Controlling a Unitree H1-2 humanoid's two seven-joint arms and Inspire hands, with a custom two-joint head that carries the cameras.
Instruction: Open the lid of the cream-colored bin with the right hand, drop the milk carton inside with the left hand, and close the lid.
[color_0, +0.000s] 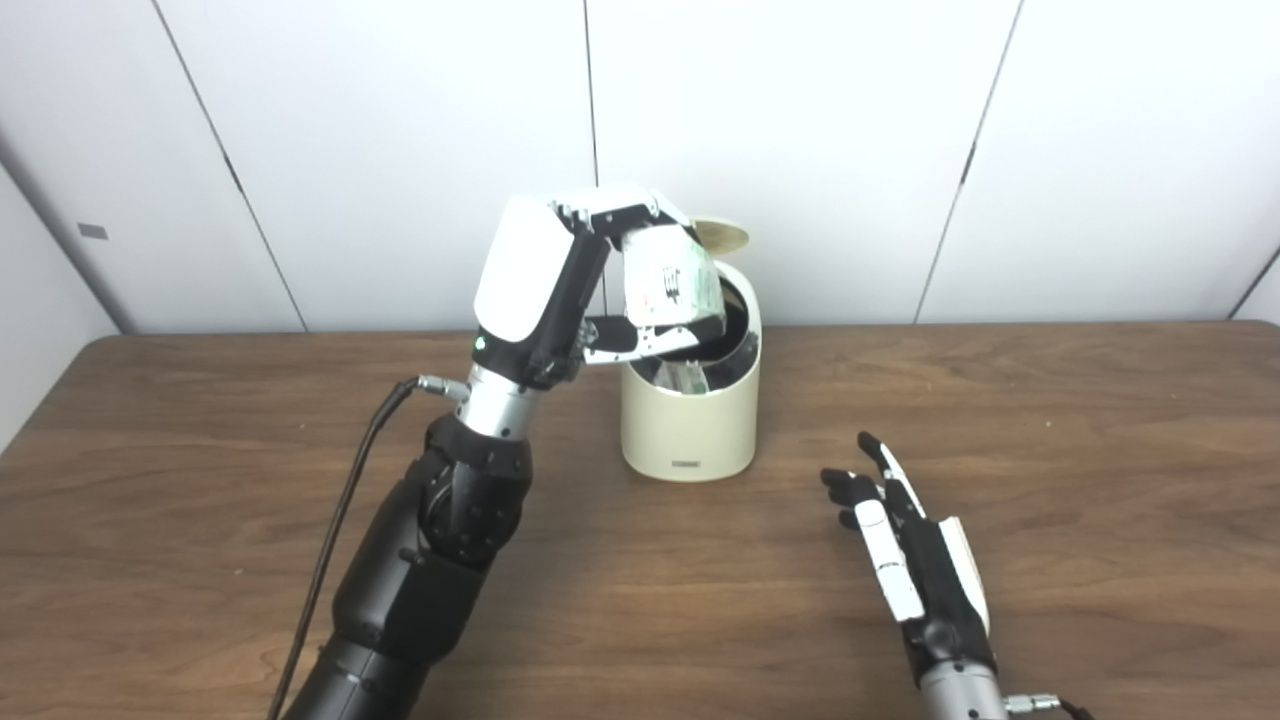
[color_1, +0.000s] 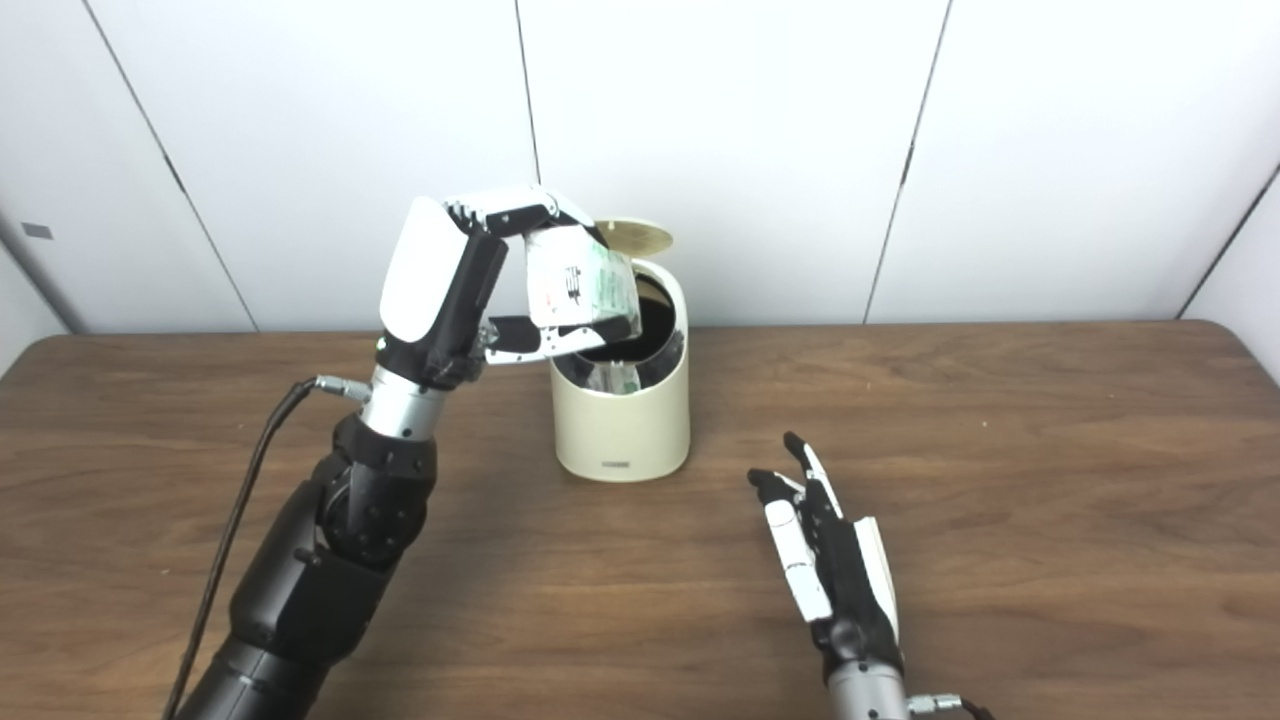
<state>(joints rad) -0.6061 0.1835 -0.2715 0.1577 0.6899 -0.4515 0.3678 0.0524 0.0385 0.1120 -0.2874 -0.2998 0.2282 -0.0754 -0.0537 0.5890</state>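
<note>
Progress stood roughly at the midpoint: the lid (color_0: 722, 236) of the cream-colored bin (color_0: 690, 420) was already tipped up at the back rim, leaving the dark mouth exposed, so the opening step looked done. The left robot hand (color_0: 600, 290) was raised at the bin's near-left rim, its fingers (color_0: 615, 215) curled over the top of the milk carton (color_0: 672, 282) and the thumb pressed beneath it, so the carton was firmly grasped, tilted toward the opening and partly over it, not yet released. Something pale showed inside the bin below the carton, though it was too unclear to tell what. The right robot hand (color_0: 915, 545) lay low over the wooden tabletop (color_0: 1100, 480), near the bin's right front yet apart from it, fingers extended and spread, holding nothing; it was held up off the wood. Dropping the carton and closing the lid appeared to remain.
</note>
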